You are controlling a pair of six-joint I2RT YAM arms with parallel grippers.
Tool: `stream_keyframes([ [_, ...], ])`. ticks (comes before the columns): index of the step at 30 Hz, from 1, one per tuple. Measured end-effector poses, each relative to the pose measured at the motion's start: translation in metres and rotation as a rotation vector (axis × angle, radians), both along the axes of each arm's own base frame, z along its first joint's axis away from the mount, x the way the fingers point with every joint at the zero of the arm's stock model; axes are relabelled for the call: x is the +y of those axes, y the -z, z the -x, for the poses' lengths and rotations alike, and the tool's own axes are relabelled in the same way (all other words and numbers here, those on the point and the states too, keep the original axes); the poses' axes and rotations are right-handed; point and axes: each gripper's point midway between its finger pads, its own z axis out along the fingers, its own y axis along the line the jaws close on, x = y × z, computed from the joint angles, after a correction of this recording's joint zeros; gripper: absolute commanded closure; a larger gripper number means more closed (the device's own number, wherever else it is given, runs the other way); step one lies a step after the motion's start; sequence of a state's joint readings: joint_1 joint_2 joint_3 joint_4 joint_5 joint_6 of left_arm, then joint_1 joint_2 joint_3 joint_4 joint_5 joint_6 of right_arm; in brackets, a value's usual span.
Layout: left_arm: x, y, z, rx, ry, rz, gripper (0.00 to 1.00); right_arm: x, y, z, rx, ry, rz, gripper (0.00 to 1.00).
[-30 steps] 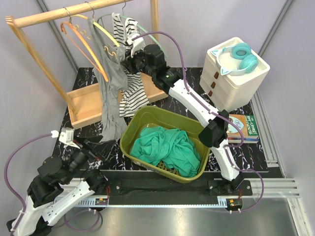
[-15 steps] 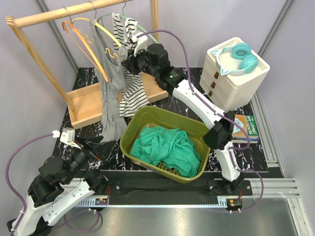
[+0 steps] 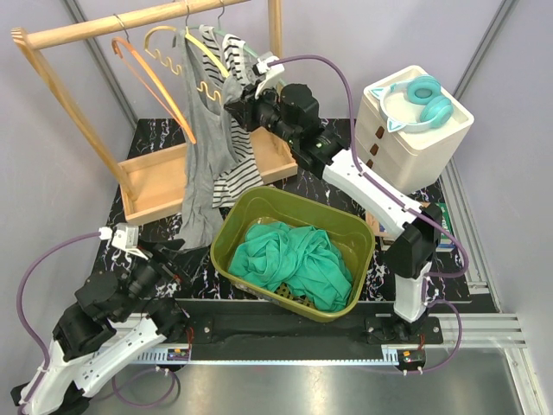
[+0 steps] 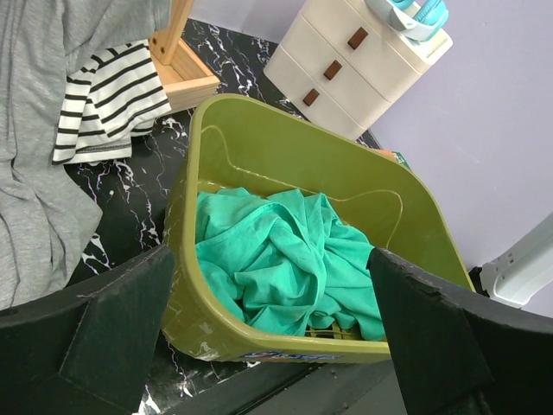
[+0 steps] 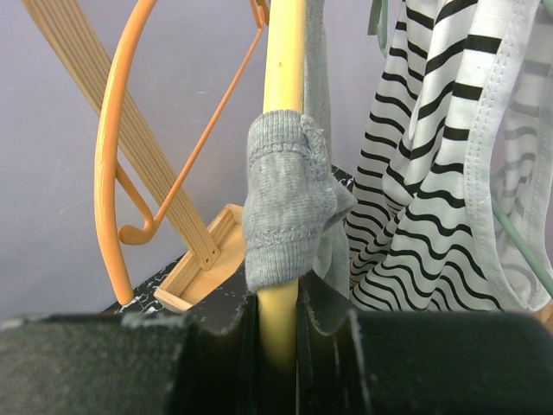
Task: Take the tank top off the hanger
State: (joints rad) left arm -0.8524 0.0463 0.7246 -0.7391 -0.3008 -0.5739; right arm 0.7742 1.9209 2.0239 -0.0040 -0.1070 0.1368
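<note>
Lilac walls, a black marble table point(image 3: 143, 143), a wooden rack point(image 3: 112, 24) at its far side.
Top view: the grey tank top point(image 3: 203, 164) hangs on a yellow hanger point(image 3: 216, 59) from the rail, long axis straight down, hem near the bin's point(image 3: 289, 196) left end; the right gripper point(image 3: 235, 102) reaches its shoulder, the grip hidden here. Left wrist view: the left gripper point(image 4: 268, 328) faces the bin, jaws wide and holding nothing; only the tank top's lower folds show, at left. Right wrist view alone shows the grip: jaws narrow, pinching the hanger's upright arm just below the grey strap bunched around it.
</note>
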Motion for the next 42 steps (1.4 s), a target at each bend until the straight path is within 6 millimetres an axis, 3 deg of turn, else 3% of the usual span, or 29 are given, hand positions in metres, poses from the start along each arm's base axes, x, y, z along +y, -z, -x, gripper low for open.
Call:
stream_keyframes([
  [7,-0.002,0.003,-0.002,0.010,0.000,-0.011,0.02,-0.008,0.000,0.009,-0.006,-0.002,-0.016,1.00],
  [17,-0.004,0.006,-0.003,0.021,-0.001,-0.020,0.02,-0.017,-0.029,0.026,-0.032,-0.030,-0.025,1.00],
  [23,-0.004,0.006,-0.003,0.020,0.001,-0.020,0.02,-0.027,-0.018,0.033,0.005,-0.015,-0.010,1.00],
  [28,-0.005,0.007,-0.004,0.028,0.003,-0.029,0.04,-0.058,0.003,0.067,0.071,-0.015,0.008,1.00],
  [35,-0.015,0.003,-0.009,0.045,0.018,-0.046,0.06,-0.101,-0.005,0.129,0.089,-0.086,-0.051,1.00],
  [40,-0.026,-0.040,-0.016,0.016,0.034,-0.046,0.06,-0.117,0.009,0.167,0.127,-0.168,-0.075,1.00],
  [42,-0.031,-0.070,-0.021,-0.017,0.039,-0.049,0.05,-0.120,0.019,0.176,0.150,-0.188,-0.072,1.00],
])
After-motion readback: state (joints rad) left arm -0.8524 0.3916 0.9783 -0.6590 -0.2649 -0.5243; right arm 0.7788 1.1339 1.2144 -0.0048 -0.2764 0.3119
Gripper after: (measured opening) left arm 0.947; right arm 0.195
